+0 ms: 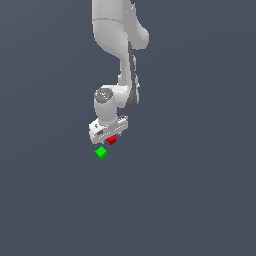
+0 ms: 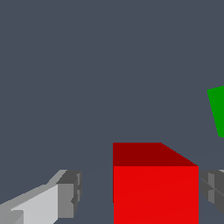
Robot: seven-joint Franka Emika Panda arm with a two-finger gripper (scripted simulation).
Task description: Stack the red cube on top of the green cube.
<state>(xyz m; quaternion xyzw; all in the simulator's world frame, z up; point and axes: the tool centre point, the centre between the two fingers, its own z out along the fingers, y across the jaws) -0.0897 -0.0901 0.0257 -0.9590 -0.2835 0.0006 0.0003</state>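
The red cube point(image 1: 112, 140) sits right under my white gripper point(image 1: 109, 136), between its fingers. In the wrist view the red cube point(image 2: 155, 192) fills the space between the two grey fingertips point(image 2: 70, 192). One pad touches or nearly touches the cube. The other pad stands off with a clear gap, so my gripper point(image 2: 140, 190) is open around the cube. The green cube point(image 1: 101, 152) lies on the floor a short way from the red one, toward the exterior view's lower left. Only its edge shows in the wrist view point(image 2: 217, 111).
The arm point(image 1: 117, 45) comes down from the top of the exterior view. The surface is a plain dark grey floor point(image 1: 190, 190).
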